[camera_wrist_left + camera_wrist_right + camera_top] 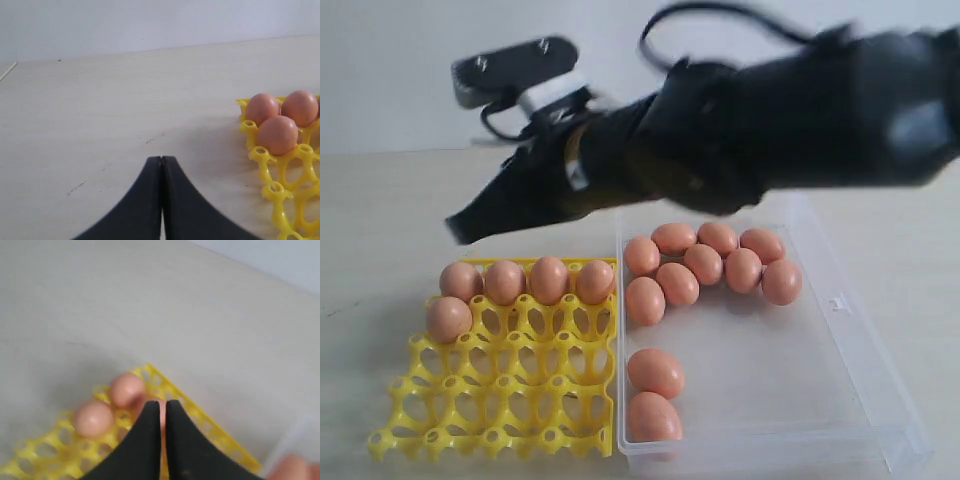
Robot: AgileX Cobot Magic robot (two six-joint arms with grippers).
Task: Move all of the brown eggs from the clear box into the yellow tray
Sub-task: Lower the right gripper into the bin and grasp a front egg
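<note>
Fingers [145, 440] of right gripper [458, 230]: pressed together, empty, above yellow tray [432, 438]. Advice: open wide before descending; clasp one brown egg [656, 372] in clear box [770, 380] lightly.

the exterior camera sits close before the table [380, 220], slightly above it, facing a pale wall [390, 60], with the tray [533, 314] left and the box [770, 380] right. the left wrist camera rides low, looking level past the left gripper [161, 161] toward the tray's corner. the right wrist camera tilts down past the right gripper [162, 405], blurred. all three share the tray's eggs [549, 280].
</note>
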